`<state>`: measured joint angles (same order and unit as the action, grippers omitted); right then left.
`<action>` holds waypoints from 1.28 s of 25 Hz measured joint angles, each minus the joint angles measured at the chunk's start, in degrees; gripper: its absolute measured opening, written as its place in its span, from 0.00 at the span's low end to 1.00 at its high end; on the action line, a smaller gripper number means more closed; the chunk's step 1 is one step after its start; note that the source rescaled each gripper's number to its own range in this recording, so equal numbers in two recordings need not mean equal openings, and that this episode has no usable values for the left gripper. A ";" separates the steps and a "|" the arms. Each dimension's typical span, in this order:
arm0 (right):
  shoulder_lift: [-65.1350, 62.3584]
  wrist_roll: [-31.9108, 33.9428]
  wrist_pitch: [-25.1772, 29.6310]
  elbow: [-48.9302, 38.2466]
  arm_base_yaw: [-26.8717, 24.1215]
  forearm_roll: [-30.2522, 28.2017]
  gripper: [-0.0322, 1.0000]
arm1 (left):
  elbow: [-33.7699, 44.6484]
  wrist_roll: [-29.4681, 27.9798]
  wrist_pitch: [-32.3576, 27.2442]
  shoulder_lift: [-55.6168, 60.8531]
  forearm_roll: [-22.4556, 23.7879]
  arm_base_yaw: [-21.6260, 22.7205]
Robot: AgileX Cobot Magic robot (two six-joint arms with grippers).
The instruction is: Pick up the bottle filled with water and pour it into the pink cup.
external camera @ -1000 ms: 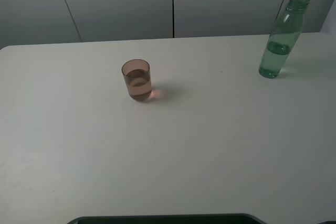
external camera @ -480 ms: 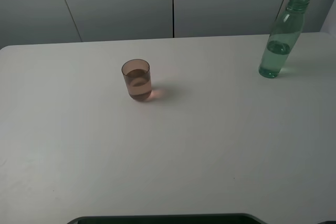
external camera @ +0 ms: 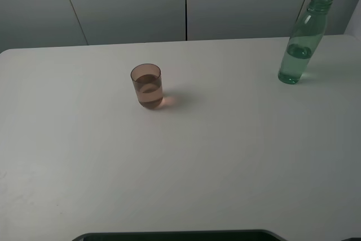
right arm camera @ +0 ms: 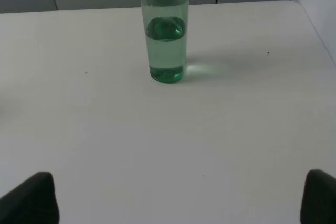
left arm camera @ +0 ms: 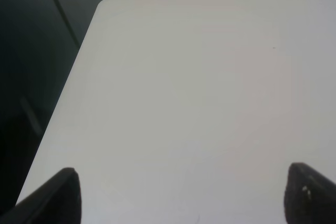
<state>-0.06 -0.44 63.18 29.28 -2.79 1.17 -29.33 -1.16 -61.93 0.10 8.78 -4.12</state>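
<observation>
Standing upright on the white bench (external camera: 225, 156), the bottle (external camera: 303, 40) is sitting toward the far right corner, well apart from the pink cup (external camera: 148, 87). Its green translucent body is carrying clear liquid up to roughly a third of its height, and its threaded neck is showing no cap in the high view. The pink cup is resting upright to the left of the bottle and somewhat nearer the front edge of the bench, already holding liquid to about half its height and casting a faint pinkish glow on the surface beside it.

Neither arm is appearing in the high view. In the right wrist view the right end effector (right arm camera: 181, 200) is hanging with its dark fingertips (right arm camera: 31, 199) spread wide at either side of the picture, gripping nothing; the bottle (right arm camera: 165, 27) is standing ahead of it, well clear of the fingers, with bare bench between them. In the left wrist view the left end effector (left arm camera: 181, 195) is likewise showing its two fingertips (left arm camera: 55, 195) far apart and holding nothing, hovering over a bare stretch of bench near a rounded corner, away from the bottle. Grey panelled walls (external camera: 130, 4) are rising behind the bench, beyond the bottle.
</observation>
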 joint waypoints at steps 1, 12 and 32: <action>0.00 0.00 0.00 0.00 0.00 0.00 1.00 | 0.00 0.00 0.00 0.00 0.00 0.00; 0.00 0.00 0.00 0.00 1.00 0.11 1.00 | 0.00 0.00 0.00 0.00 0.00 0.00; 0.00 0.44 0.00 0.00 1.00 0.11 1.00 | 0.00 0.00 0.00 0.00 0.00 0.00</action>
<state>-0.06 0.00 63.18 29.28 -1.79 1.28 -29.33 -1.16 -61.93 0.10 8.78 -4.12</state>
